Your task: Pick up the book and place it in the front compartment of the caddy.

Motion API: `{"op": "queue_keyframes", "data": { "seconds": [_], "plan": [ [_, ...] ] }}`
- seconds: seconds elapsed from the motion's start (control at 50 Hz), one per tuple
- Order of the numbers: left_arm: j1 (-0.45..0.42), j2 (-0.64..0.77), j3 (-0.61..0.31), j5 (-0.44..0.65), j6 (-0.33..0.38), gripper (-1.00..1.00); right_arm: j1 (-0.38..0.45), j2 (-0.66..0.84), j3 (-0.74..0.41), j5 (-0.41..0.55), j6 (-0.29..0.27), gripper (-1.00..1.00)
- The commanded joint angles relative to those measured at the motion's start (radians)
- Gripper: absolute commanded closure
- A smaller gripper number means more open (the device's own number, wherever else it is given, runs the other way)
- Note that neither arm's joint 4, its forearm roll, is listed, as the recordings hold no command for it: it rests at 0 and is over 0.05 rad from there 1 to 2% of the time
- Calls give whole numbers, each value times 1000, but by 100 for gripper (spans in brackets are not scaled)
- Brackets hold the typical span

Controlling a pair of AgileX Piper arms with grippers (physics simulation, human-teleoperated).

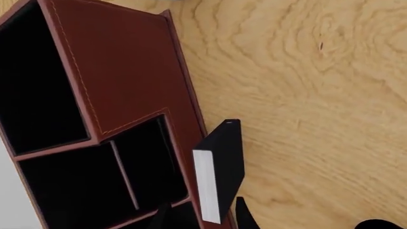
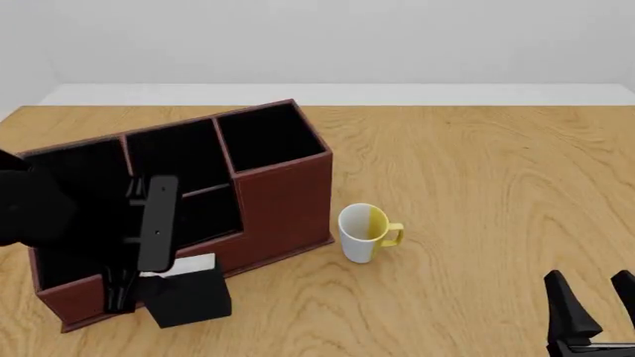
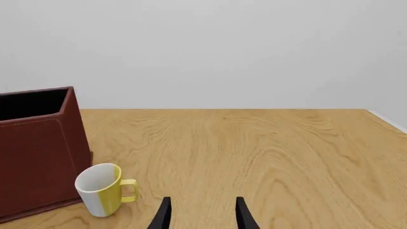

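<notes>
Nearest us, our right claw (image 2: 593, 309) is idling low over the desk (image 2: 476, 171) with its fingers spread and nothing between them, well apart from the work. Our left claw (image 2: 124, 286) is open around the end of the book (image 2: 187, 294), which rests on the desk just outside the caddy (image 2: 282, 190), beside the low near wall; we judge it is reaching to grasp it and carry it there because the front compartment (image 1: 149, 160) sits right behind that wall and the book is not yet over it. A white-and-yellow mug (image 2: 364, 232) is standing close to the caddy's right end.
</notes>
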Motion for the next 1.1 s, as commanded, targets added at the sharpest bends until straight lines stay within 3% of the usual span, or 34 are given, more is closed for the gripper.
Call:
{"op": "queue_keyframes", "data": {
  "seconds": [0.02, 0.1, 0.54, 0.62, 0.92, 1.1],
  "plan": [
    [47, 17, 65, -73, 38, -100, 0, 0, 0, 0, 0, -100],
    [72, 22, 86, -93, 63, -100, 0, 0, 0, 0, 0, -100],
    [88, 71, 141, -188, 47, -100, 0, 0, 0, 0, 0, -100],
    [121, 76, 172, -213, 82, -100, 0, 0, 0, 0, 0, -100],
    [101, 95, 201, -244, 37, -100, 0, 0, 0, 0, 0, -100],
    [121, 101, 221, -264, 49, -100, 0, 0, 0, 0, 0, -100]
  ]
}}
